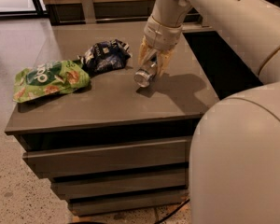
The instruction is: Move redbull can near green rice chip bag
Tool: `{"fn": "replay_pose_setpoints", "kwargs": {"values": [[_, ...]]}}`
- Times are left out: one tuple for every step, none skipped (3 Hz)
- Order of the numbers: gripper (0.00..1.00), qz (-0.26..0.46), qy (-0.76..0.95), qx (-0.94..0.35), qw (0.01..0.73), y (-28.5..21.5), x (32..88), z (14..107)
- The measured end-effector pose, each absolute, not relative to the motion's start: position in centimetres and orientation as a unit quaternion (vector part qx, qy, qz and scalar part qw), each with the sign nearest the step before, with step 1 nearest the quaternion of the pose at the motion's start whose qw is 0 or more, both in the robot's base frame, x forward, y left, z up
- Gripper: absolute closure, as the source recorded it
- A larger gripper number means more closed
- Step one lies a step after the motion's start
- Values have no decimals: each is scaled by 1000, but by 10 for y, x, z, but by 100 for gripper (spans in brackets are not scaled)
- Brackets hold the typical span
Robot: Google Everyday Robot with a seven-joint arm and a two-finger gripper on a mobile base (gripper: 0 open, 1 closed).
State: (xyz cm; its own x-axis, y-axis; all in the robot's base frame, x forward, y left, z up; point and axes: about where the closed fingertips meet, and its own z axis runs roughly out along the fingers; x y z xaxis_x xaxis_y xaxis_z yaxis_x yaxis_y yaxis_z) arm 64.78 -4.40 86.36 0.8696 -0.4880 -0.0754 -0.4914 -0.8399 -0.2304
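Note:
The redbull can point(145, 74) is silver and tilted, its end facing the camera, held just above the grey table top point(112, 101). My gripper point(154, 62) reaches down from the white arm and is shut on the can with its tan fingers point(143, 50) on either side. The green rice chip bag point(49, 80) lies flat at the left side of the table, well to the left of the can and apart from it.
A dark blue and white snack bag point(104, 55) lies between the green bag and the can. The table's front edge runs below them. My robot's white body point(242, 162) fills the lower right. A dark gap lies right of the table.

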Motion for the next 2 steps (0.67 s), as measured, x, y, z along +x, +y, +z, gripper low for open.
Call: {"fn": "replay_pose_setpoints", "kwargs": {"values": [[100,-1,289,-945,155,-19,651,868],[100,3,305,-930,206,16,656,867]]}}
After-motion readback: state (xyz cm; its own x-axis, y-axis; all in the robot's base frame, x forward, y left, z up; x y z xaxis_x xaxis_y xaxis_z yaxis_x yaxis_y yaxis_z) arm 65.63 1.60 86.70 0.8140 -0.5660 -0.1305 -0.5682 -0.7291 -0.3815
